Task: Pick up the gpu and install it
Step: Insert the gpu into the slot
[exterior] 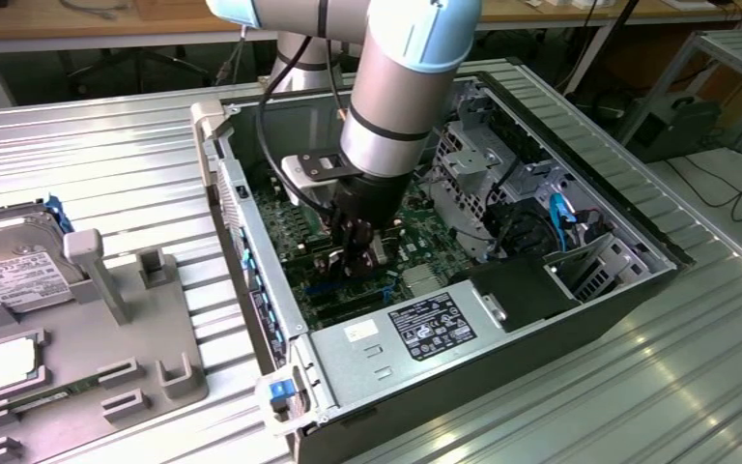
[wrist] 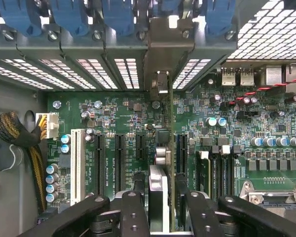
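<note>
Installing is the step in hand, I'd say: the hard drive (exterior: 11,266) sits left on the bench (exterior: 88,155), and inside the open case (exterior: 232,193) the hand (exterior: 352,256) is clamped on the gpu (wrist: 160,195), edge-on over the motherboard slots (wrist: 119,163). Seating likely needs square alignment and a straight push.

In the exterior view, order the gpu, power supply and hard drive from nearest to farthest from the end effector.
1. gpu, gripped in the end effector.
2. power supply, beside it inside the case.
3. hard drive, outside the case, exterior view's left.
</note>
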